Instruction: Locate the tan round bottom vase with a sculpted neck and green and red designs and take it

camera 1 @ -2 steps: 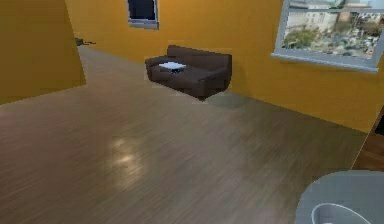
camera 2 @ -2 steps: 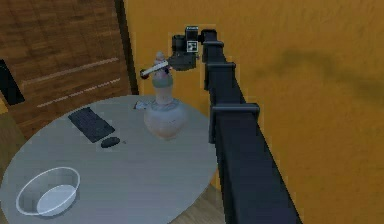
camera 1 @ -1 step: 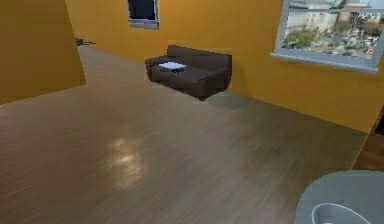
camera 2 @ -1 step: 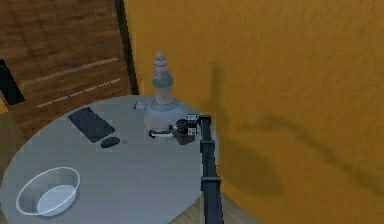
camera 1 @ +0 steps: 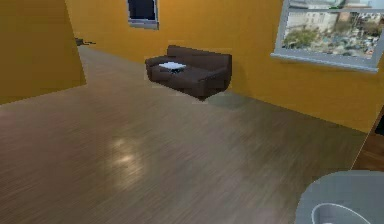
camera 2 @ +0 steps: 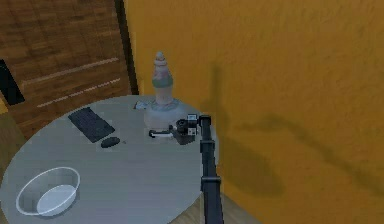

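Observation:
A pale tan vase [camera 2: 161, 92] with a round bottom and a stepped, sculpted neck stands at the far side of a round grey table [camera 2: 130, 175] in the arm side view. Its designs are too small to make out. The dark arm [camera 2: 209, 170] rises from the bottom edge over the table. At its end the gripper [camera 2: 162, 133] points left at the foot of the vase. The vase rests on the tabletop, so I cannot tell whether the gripper holds anything or touches it.
On the table lie a dark keyboard [camera 2: 92, 122], a small dark mouse [camera 2: 110, 141] and a pale bowl [camera 2: 50, 190]. Orange wall and a wooden panel stand behind. In the forward view a brown sofa [camera 1: 190, 70] sits across open wood floor; the table edge [camera 1: 350, 190] shows bottom right.

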